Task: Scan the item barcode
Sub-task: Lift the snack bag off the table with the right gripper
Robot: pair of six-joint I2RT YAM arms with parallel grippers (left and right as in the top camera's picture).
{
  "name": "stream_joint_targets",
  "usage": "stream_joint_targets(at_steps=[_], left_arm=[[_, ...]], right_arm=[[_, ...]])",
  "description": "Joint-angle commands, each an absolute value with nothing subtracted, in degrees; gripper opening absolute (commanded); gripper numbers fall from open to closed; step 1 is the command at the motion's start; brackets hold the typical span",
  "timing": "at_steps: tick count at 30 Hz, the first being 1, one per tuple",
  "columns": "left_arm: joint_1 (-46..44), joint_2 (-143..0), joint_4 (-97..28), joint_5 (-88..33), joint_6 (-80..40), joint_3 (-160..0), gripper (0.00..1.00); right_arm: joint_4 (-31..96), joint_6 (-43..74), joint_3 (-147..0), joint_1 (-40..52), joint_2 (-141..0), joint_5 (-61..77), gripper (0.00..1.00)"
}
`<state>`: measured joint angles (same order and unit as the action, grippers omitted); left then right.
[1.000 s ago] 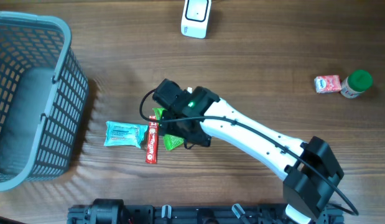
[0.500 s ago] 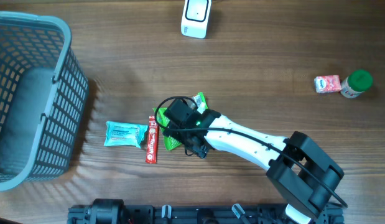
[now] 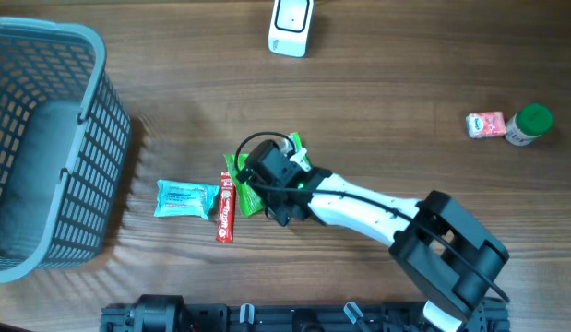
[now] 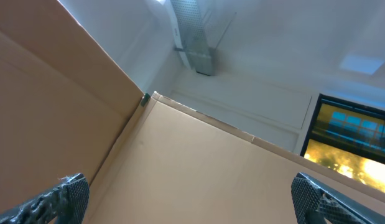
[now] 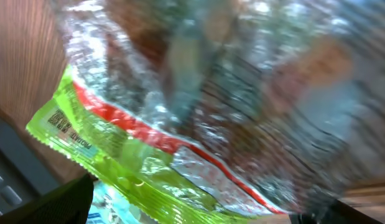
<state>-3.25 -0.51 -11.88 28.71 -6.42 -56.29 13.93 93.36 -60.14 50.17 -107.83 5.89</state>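
The right fingers stand apart directly above the green packet at mid-bench. The left fingers stand wide apart, gripping nothing.

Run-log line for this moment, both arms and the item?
right gripper: open, close over green packet | left gripper: open, empty, aimed upward | scanner: untouched | scan: not done
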Motion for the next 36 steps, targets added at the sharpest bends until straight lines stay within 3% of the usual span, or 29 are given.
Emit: stream_joint_targets(at_steps=[1,3,4,6,7,10,14,24,30,36], left_arm=[[-2.83,-0.25,-11.70,29.26,-6.90,-56.10,1.00],[-2.83,-0.25,-11.70,29.26,-6.92,-56.10,1.00],[-2.83,-0.25,-11.70,29.26,-6.92,-56.10,1.00],[-2.83,-0.25,-11.70,29.26,-6.90,-56.10,1.00],[-2.83,-0.25,-11.70,29.26,-6.90,-56.10,1.00],[-2.83,-0.25,-11.70,29.23,-6.90,-56.10,1.00],[-2.83,-0.25,-11.68,29.26,-6.90,-56.10,1.00],[-2.83,-0.25,-11.73,29.26,-6.90,-56.10,1.00],[-2.83,-0.25,-12.40,29.26,-6.90,-56.10,1.00],[-2.83,-0.25,-13.08,29.26,-6.90,-56.10,1.00]], right_arm=[[19.73,95.22,-54.63,46.94,-118.58,3.70,1.00],[20.34,96.25,-54.63,46.61,-118.58,3.62,0.96],[20.32,96.23,-54.63,46.57,-118.61,3.60,0.74],[20.21,96.05,-54.63,46.57,-118.63,3.60,0.14],[20.21,95.96,-54.63,46.50,-118.63,3.53,0.04],[18.79,92.66,-54.65,45.87,-118.41,3.01,0.04],[16.16,79.35,-55.35,45.08,-114.69,3.36,0.04],[25.26,32.88,-55.94,45.12,-87.48,3.38,0.04],[29.28,18.37,-55.94,45.12,-72.20,8.60,0.04],[28.86,5.58,-55.94,45.12,-66.43,12.69,0.04]])
